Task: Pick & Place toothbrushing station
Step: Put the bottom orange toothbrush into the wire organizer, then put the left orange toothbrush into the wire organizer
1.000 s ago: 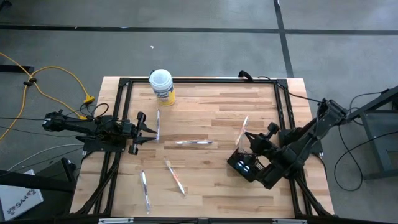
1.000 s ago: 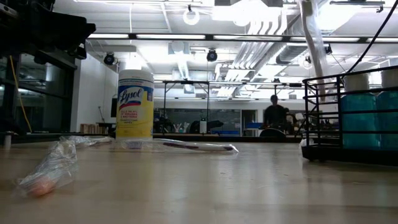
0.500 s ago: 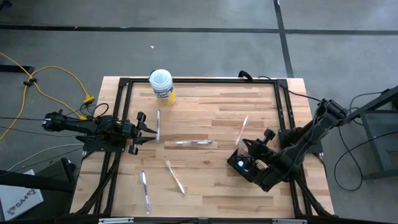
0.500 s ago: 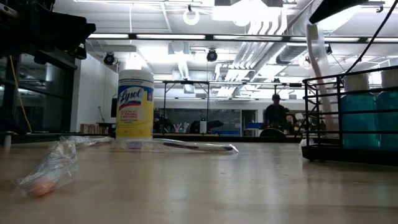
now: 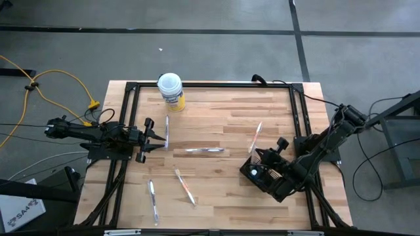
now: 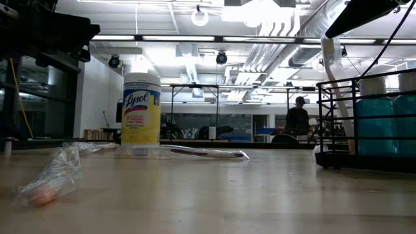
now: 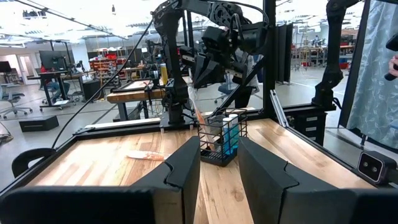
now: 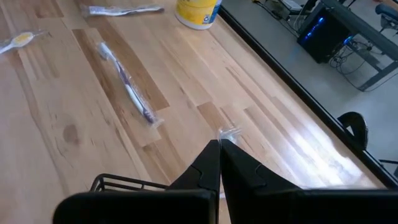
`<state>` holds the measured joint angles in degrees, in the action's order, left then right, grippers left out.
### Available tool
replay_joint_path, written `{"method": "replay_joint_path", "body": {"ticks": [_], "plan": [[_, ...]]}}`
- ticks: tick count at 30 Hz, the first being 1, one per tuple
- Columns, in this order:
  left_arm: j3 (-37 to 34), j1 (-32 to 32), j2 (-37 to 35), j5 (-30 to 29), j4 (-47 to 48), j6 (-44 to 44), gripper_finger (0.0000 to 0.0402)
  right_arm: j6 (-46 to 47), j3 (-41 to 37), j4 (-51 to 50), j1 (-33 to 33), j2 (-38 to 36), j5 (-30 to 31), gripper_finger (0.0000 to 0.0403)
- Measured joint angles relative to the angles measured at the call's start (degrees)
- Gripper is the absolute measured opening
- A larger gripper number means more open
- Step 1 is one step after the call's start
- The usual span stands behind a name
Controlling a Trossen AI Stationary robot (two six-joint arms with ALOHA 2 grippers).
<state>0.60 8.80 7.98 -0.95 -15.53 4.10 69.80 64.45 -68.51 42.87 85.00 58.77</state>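
The toothbrushing station is a black wire holder with blue cups in it. It stands on its base near the table's right edge. My right gripper hovers just above it, shut on a wrapped toothbrush that slants down into the holder. My left gripper waits at the table's left side. It is open with nothing between its fingers. My right gripper pinches the wrapped toothbrush near its upper end between its two shut fingers. The clear wrapper tip pokes out past the fingertips. The fingers slant downward, coming from the table's right. The brush hangs tilted below them, its lower end inside the wire holder.
A white-lidded, yellow-labelled canister stands at the far left. Several wrapped toothbrushes lie loose on the wood, among them ones at mid-table and near the front. Black frame rails run along the table's edges. A person stands in the room beyond.
My right gripper has sunk toward the station with the toothbrush still in its fingers. The brush now reaches lower into the wire holder.
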Motion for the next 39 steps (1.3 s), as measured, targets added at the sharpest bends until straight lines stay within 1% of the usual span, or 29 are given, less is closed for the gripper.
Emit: {"method": "replay_joint_path", "body": {"ticks": [4,12,17,39], "plan": [[0.0,0.0,0.0,0.0,0.0,0.0,0.0103,0.5,0.0,0.1,0.0,0.0,0.0,0.0010],[0.0,0.0,0.0,0.0,0.0,0.0,0.0103,0.5,0.0,0.3,0.0,0.0,-0.3,0.0062],[0.0,0.0,0.0,0.0,0.0,0.0,0.0103,0.5,0.0,0.3,0.0,0.0,-0.3,0.0080],[0.0,0.0,0.0,0.0,0.0,0.0,0.0103,0.5,0.0,-1.7,0.0,-0.1,1.3,0.0086]]}}
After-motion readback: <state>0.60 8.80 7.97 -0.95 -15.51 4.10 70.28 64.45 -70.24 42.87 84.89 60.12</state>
